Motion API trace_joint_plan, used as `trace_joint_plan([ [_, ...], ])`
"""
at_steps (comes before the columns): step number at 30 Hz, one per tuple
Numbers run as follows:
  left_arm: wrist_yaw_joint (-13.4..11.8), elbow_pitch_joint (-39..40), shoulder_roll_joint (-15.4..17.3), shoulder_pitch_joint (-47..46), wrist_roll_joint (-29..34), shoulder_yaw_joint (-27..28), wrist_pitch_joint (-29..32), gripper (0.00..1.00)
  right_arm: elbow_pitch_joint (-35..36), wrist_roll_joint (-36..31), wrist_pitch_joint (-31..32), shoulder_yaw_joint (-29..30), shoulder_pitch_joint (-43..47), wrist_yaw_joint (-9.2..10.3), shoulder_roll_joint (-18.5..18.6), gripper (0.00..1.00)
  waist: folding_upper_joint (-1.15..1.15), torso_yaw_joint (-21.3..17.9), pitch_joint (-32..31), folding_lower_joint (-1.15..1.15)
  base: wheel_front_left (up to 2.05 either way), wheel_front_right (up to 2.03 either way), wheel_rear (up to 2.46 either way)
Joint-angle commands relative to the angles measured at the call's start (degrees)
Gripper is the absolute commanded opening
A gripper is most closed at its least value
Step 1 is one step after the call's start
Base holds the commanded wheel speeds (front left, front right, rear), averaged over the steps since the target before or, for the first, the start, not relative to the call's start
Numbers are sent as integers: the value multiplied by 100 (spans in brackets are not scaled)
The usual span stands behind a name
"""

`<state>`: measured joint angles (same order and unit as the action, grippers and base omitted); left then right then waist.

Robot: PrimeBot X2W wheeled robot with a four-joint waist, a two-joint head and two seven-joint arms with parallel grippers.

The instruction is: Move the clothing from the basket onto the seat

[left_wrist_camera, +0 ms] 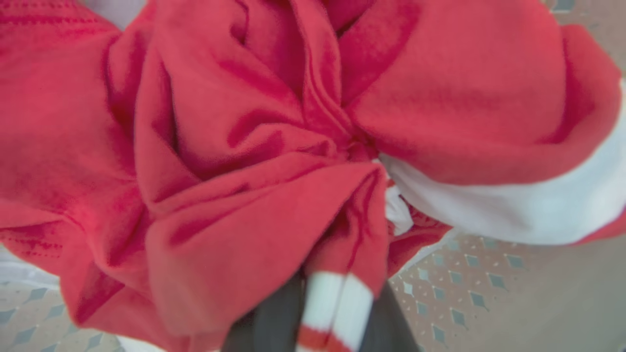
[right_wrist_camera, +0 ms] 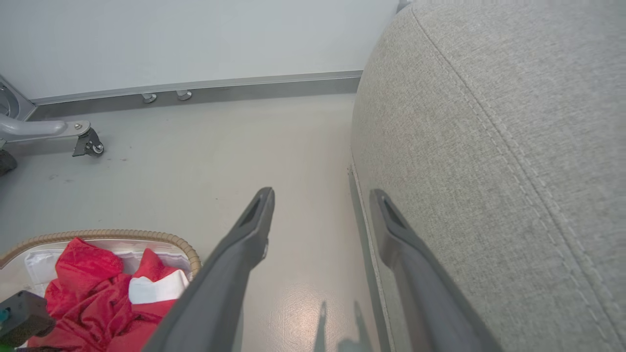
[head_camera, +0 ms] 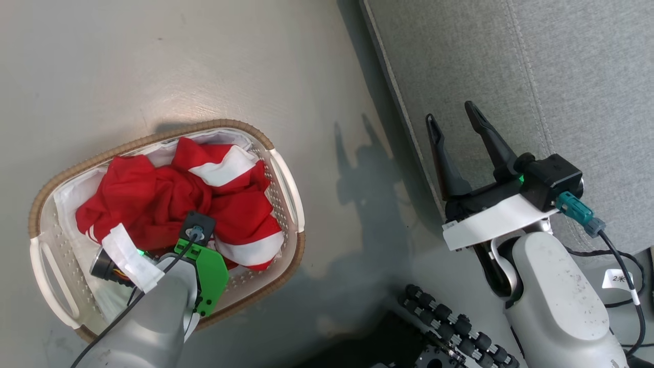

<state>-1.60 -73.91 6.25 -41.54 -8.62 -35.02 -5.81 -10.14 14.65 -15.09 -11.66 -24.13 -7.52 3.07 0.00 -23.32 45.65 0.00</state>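
1. Large grey fabric-upholstered seat (head_camera: 536, 76) with a rounded edge and a stitched seam. It takes the upper right of the head view and the right half of the right wrist view (right_wrist_camera: 489, 146).
2. Pale grey glossy floor (head_camera: 153, 61). A bare strip of it lies between the seat and the basket.
3. Small oval cream-white plastic basket with a brown woven-look rim (head_camera: 153, 134). It stands on the floor, well apart from the seat. White liner cloth (head_camera: 66, 199) shows along the inner wall.
4. Crumpled red fabric clothing with white panels (head_camera: 153, 199), heaped inside the basket. Thin stripe trim shows at the heap's left end.
5. Right gripper (head_camera: 454, 115): two long dark fingers spread wide, holding nothing. It hangs above the floor at the seat's front edge, with both fingers overlapping the cushion in the head view. Also seen in the right wrist view (right_wrist_camera: 323, 195).
6. Left gripper (left_wrist_camera: 332, 293): down in the basket, wrist over the heap. The dark fingers (left_wrist_camera: 274, 327) flank a white-and-red striped cuff. The red folds draw to a tight pucker ahead of them and the tips are buried. Reads as clamped on the clothing.
7. Small items: green plastic bracket (head_camera: 212, 273) on the left wrist, teal cable plug (head_camera: 575, 208) on the right wrist, and a row of black rollers (head_camera: 449, 322) at the bottom of the head view.
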Motion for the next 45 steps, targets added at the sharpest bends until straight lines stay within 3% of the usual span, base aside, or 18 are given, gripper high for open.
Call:
trace_joint_plan([
  [1, -38, 5, 2, 52, -6, -30, -59, 0, -46, -25, -10, -22, -13, 6, -3, 100, 0, 1, -112, 0, 0, 0, 0],
  [13, 15, -2, -182, 733, -281, -23, -344, 0, -285, -88, -10, -68, 231, 6, 65, 100, 0, 186, -1239, 0, 0, 0, 0],
  [26, 197, 175, -318, 1527, -521, -127, -852, 0, -465, -129, -10, -31, 761, 6, 299, 100, 0, 678, -2588, 0, 0, 0, 0],
  [34, 243, 741, -334, 1852, -730, -187, -942, 0, -545, -163, -10, -32, 1150, 6, 365, 100, 0, 989, -3242, 0, 0, 0, 0],
  [45, 81, 2435, -327, 2341, -869, 182, -948, 0, -586, -213, -10, -88, 1600, 6, 402, 100, 0, 1346, -3948, 0, 0, 0, 0],
])
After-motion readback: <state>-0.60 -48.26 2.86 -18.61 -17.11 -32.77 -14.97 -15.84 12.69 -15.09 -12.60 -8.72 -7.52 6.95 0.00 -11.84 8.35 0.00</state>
